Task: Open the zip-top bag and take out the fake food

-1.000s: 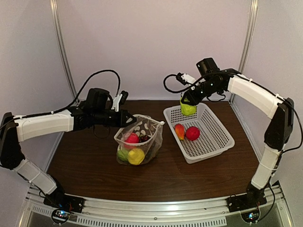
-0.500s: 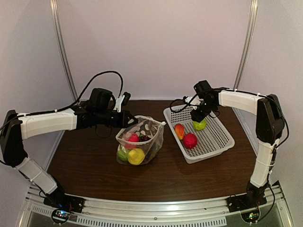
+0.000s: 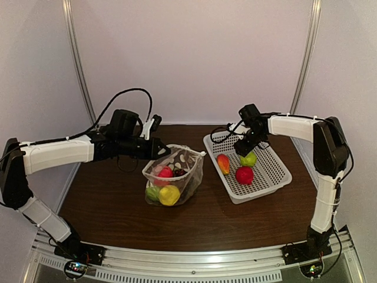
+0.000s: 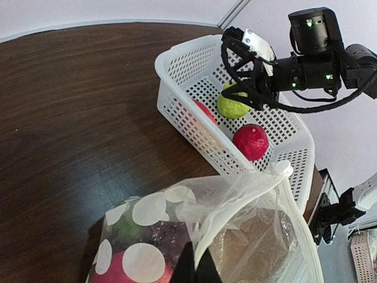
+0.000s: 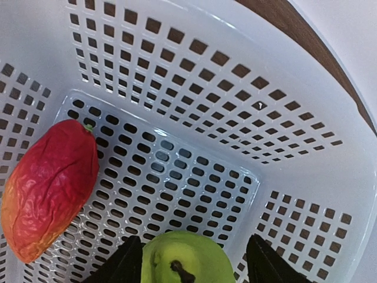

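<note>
Left end effector [image 4: 199,272] pinching the zip-top bag [image 4: 247,197] rim; right end effector [image 5: 194,268] spread around a green fruit [image 5: 184,254], which could snag on retreat.

We observe a dark brown wood-grain table [image 3: 118,206]. Two items rest directly on it. The zip-top bag [image 3: 187,171] stands upright near the centre, mouth upward. The white perforated basket [image 3: 264,189] sits close beside it to the right, angled to the table edges. We cannot tell whether they touch.
</note>
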`<state>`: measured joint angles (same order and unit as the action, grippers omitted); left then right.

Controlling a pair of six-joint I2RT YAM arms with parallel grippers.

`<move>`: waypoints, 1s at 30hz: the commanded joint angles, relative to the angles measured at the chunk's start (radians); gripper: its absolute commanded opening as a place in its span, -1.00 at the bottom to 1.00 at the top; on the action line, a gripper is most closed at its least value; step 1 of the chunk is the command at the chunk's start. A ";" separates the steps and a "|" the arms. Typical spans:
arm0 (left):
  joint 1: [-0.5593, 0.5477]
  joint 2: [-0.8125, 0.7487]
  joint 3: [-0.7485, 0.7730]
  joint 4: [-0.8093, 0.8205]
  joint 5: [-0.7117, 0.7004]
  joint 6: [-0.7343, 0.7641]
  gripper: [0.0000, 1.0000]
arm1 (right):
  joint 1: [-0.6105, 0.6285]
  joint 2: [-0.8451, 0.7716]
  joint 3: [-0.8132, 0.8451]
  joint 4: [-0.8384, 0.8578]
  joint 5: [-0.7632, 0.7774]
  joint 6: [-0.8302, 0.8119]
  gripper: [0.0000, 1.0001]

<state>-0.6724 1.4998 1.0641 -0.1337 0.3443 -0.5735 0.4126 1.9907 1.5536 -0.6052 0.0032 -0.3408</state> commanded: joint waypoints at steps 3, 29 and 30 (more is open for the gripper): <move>0.002 -0.019 -0.003 0.016 0.000 0.008 -1.00 | 0.022 -0.132 0.042 -0.042 -0.146 -0.020 0.17; 0.002 -0.033 -0.014 0.042 0.137 0.000 -1.00 | 0.541 -0.047 0.376 -0.373 -0.601 -0.494 -0.36; 0.002 -0.035 -0.013 0.041 0.144 0.000 -1.00 | 0.554 -0.036 0.379 -0.376 -0.579 -0.507 -0.39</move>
<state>-0.6724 1.4960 1.0580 -0.1261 0.4328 -0.5739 0.9173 1.9083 1.8889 -0.8684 -0.5488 -0.7116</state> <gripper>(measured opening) 0.016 0.331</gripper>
